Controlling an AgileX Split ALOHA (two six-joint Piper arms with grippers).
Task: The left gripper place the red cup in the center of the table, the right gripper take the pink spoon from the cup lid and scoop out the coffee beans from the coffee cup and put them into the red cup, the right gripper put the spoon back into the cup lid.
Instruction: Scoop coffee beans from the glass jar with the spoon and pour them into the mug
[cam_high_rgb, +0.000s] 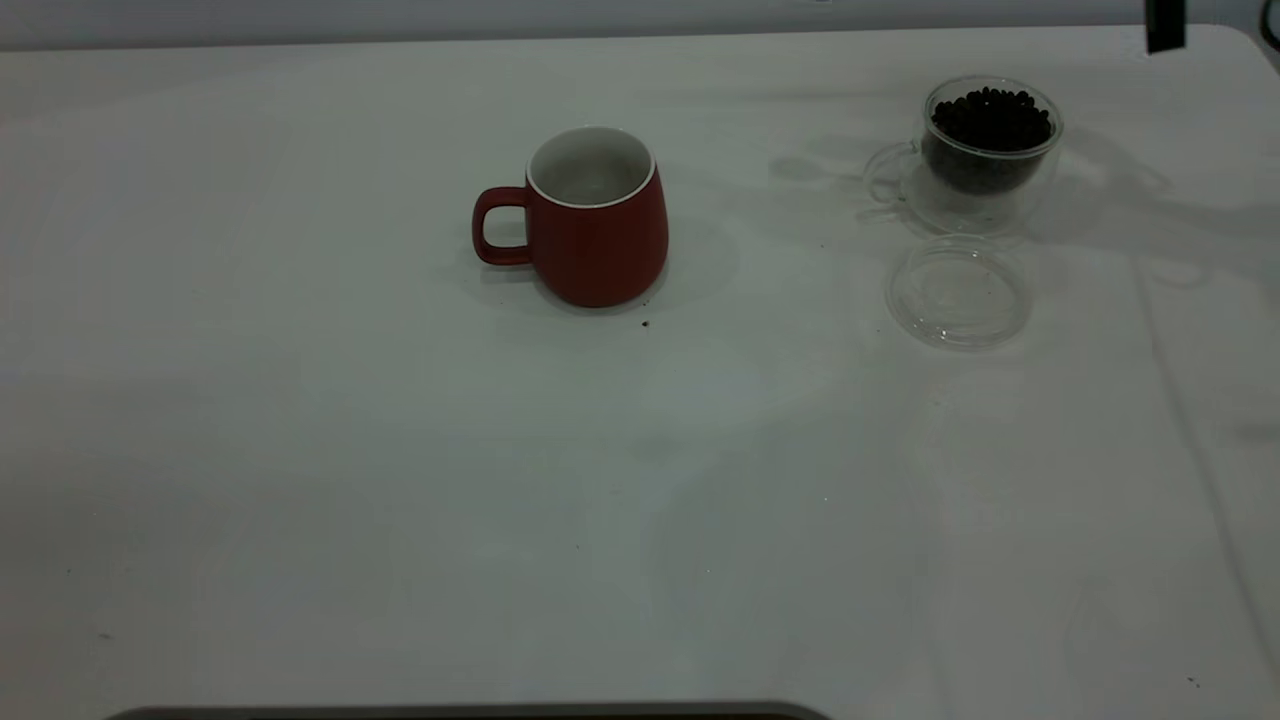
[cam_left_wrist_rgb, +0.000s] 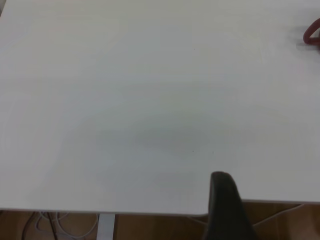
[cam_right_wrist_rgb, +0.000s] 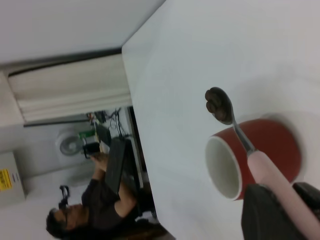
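The red cup (cam_high_rgb: 598, 225) stands upright near the middle of the table (cam_high_rgb: 400, 480), its white inside bare. The coffee cup (cam_high_rgb: 985, 150) stands at the far right, heaped with coffee beans (cam_high_rgb: 992, 117). The cup lid (cam_high_rgb: 958, 292) lies just in front of it with nothing on it. In the right wrist view my right gripper (cam_right_wrist_rgb: 287, 202) is shut on the pink spoon's handle (cam_right_wrist_rgb: 272, 175). The spoon's bowl carries a few coffee beans (cam_right_wrist_rgb: 218, 104) and hangs in the air beside the red cup (cam_right_wrist_rgb: 260, 150). My left gripper (cam_left_wrist_rgb: 225, 210) sits back at the table's edge, far from the cup's handle (cam_left_wrist_rgb: 312, 34).
A small dark speck (cam_high_rgb: 645, 323) lies by the red cup's base. A dark piece (cam_high_rgb: 1165, 25) hangs at the top right edge of the exterior view. A seated person (cam_right_wrist_rgb: 95, 200) and equipment are beyond the table's edge. Neither gripper shows in the exterior view.
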